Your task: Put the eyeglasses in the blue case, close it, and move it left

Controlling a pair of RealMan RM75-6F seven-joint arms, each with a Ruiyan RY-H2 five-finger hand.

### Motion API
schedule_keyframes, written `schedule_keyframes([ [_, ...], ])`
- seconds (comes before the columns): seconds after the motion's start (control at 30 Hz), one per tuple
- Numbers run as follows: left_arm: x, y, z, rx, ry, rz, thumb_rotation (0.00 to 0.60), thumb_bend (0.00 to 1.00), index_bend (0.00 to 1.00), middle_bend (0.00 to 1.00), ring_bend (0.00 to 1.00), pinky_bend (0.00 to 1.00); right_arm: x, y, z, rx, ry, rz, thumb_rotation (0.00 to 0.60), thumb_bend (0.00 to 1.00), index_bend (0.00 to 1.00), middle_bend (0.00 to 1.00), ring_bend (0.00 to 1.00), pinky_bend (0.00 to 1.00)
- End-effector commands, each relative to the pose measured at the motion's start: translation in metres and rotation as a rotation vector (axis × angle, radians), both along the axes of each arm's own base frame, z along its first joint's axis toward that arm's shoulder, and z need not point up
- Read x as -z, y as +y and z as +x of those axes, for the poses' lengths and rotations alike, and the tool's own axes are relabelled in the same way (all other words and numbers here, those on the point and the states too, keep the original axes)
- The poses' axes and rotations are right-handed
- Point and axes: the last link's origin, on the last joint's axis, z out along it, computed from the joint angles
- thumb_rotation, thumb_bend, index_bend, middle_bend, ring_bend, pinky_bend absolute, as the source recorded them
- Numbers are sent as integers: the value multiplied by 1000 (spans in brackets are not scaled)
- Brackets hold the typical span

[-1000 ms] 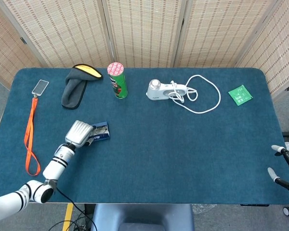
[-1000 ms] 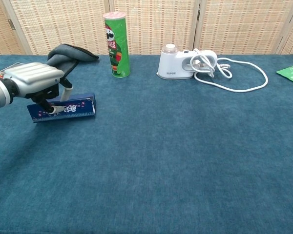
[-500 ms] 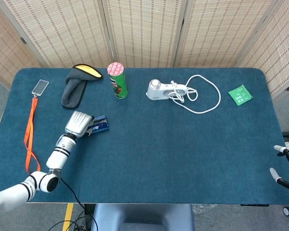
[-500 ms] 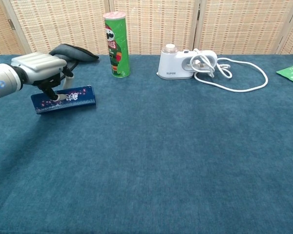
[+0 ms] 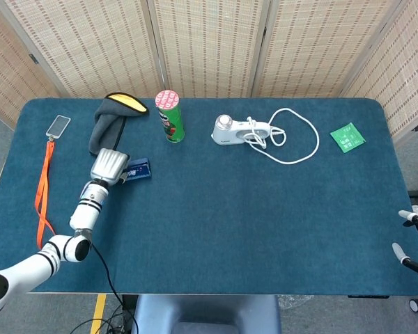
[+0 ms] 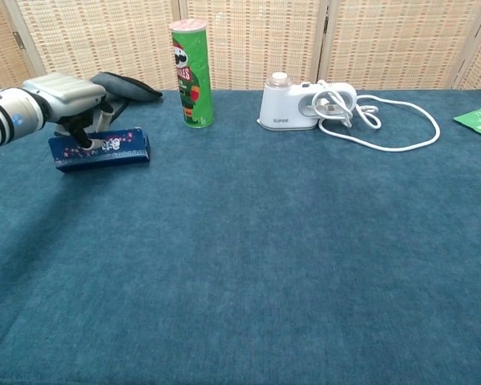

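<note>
The blue case (image 6: 102,149) is closed, with a small floral pattern on its side, and lies on the table at the left. In the head view only the right end of the blue case (image 5: 141,169) shows past my left hand (image 5: 110,165). My left hand (image 6: 68,98) grips the case from above, its fingers curled down over the case's near side. The eyeglasses are not visible. My right hand (image 5: 412,238) hangs off the table's right edge with its fingers apart and nothing in them.
A green chip can (image 6: 191,72) stands behind the case to its right. A dark pouch with yellow lining (image 5: 111,121) lies just behind my left hand. An orange lanyard with a badge (image 5: 44,181) is at far left. A white device with a cord (image 5: 240,130) and a green packet (image 5: 347,137) lie further right.
My left hand has carried the closed blue case leftward and toward the back of the table, nearer the dark pouch. The right hand has barely shifted.
</note>
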Motion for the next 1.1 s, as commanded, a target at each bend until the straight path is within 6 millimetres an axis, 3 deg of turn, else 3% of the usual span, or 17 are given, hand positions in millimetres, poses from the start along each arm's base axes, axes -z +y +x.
schedule_keyframes([
  [0.03, 0, 4, 2, -4, -2, 13, 600, 390, 578, 982, 888, 944, 0, 0, 0, 1, 1, 0, 600, 269, 249, 408, 371, 259],
  [0.33, 1, 21, 2, -5, 81, 60, 600, 389, 524, 980, 886, 944, 0, -1, 2, -2, 6, 2, 600, 270, 249, 408, 371, 259],
  [0.53, 6, 32, -5, -39, 178, 80, 600, 383, 281, 975, 879, 941, 0, -1, 3, -1, 7, 3, 600, 269, 249, 408, 371, 259],
  [0.67, 5, 35, -13, -73, 206, 96, 600, 353, 191, 975, 878, 941, -2, 1, 3, 0, 8, -3, 600, 270, 249, 408, 371, 259],
  [0.93, 5, 32, -37, -166, 193, 102, 600, 282, 147, 963, 872, 941, -1, 1, 2, -5, 4, 0, 600, 270, 249, 408, 371, 259],
  [1.1, -4, 34, -37, -159, 159, 139, 600, 281, 147, 963, 872, 941, -3, 1, 3, -9, 7, -5, 600, 269, 249, 408, 371, 259],
])
